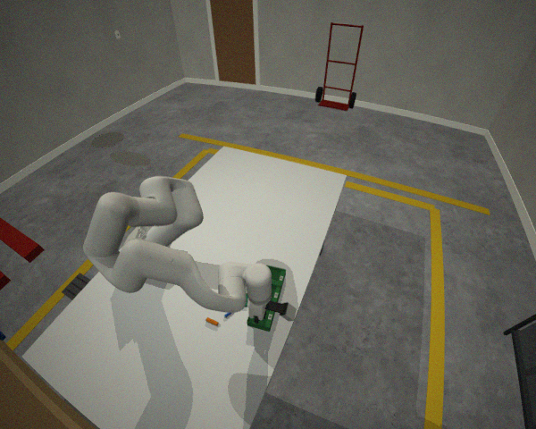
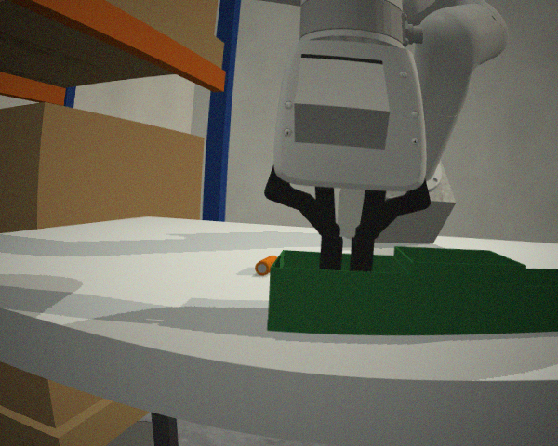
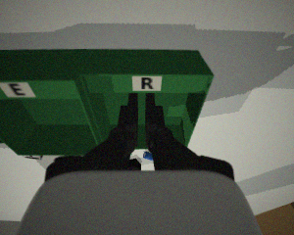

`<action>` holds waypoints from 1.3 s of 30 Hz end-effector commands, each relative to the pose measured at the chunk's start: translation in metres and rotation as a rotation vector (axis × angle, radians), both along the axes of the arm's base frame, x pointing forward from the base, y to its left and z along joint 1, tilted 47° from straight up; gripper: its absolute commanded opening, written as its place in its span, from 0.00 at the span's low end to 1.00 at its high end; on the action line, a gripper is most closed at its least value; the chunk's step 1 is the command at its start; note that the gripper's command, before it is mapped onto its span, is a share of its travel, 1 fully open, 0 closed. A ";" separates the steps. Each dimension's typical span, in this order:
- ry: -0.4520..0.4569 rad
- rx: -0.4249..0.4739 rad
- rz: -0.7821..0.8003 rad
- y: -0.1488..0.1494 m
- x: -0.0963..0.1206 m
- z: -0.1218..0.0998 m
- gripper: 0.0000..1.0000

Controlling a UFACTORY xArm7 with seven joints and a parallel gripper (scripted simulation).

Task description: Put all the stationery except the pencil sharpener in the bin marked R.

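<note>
Pincer (image 1: 257, 318) (image 2: 346, 268) (image 3: 141, 104): 2 fingers nearly together, tips below the rim; whether 1 thin piece is clamped, cannot tell.
Bin R (image 1: 262, 326) (image 2: 327, 302) (image 3: 183, 83): around the tips, probably to catch a release; side walls limit spreading, upward exit looks open.
Bin E (image 3: 51, 89): beside R, avoid sideways drift.
Blue piece (image 1: 228, 315) (image 3: 148, 156): outside R, on table (image 1: 259, 207) (image 2: 126, 240).
Orange cylinder (image 1: 212, 322) (image 2: 266, 265): lying near blue, likely reachable.
</note>
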State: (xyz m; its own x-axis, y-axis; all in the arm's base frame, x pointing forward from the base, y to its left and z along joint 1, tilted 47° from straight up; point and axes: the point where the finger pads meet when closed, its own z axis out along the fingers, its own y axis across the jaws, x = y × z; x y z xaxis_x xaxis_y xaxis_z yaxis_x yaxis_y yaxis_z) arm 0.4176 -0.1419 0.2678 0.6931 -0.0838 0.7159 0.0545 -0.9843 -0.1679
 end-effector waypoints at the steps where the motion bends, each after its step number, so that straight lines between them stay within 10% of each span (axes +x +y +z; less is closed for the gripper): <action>1: -0.002 -0.001 -0.002 -0.001 0.000 0.001 0.07; 39: -0.002 -0.001 -0.002 -0.003 -0.012 0.013 0.07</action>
